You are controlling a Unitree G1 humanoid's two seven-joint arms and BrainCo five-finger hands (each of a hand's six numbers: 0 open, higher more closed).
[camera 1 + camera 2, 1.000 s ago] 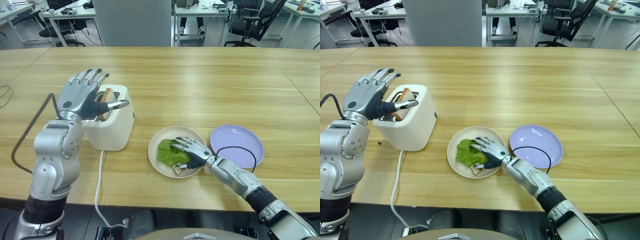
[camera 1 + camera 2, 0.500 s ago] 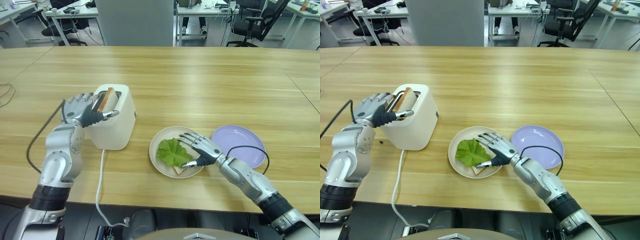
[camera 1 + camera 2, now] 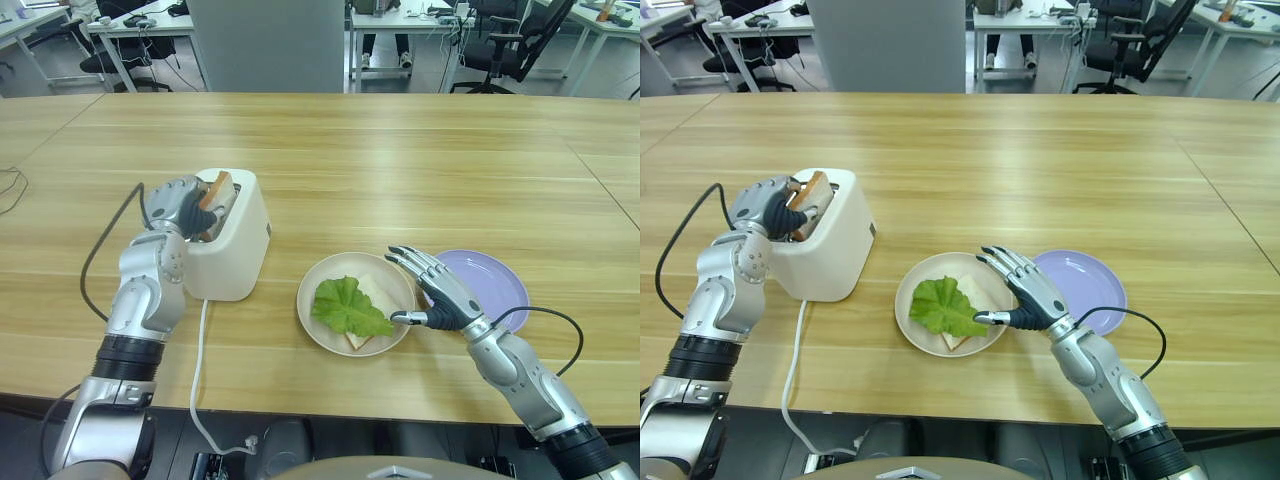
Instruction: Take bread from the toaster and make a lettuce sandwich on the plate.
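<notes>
A slice of bread (image 3: 218, 188) stood tilted in the slot of a white toaster (image 3: 235, 250) toward the table's front left, raised enough to grip. The left hand (image 3: 180, 203) curled its fingers round the slice's edge, apparently to lift it out. Near the front middle, a cream plate (image 3: 356, 257) carried a second slice (image 3: 376, 293) under lettuce (image 3: 345, 305), awaiting its top. The right hand (image 3: 445, 297) hovered at the plate's right rim, fingers spread and empty, beside a purple plate (image 3: 500, 280).

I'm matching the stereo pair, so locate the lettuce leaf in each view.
Left eye view: lettuce leaf on the cream plate, just right of centre, below the middle.
Right eye view: lettuce leaf on the same plate, just left of centre, below the middle.
Shared landmark: the white toaster, left of the plate.
</notes>
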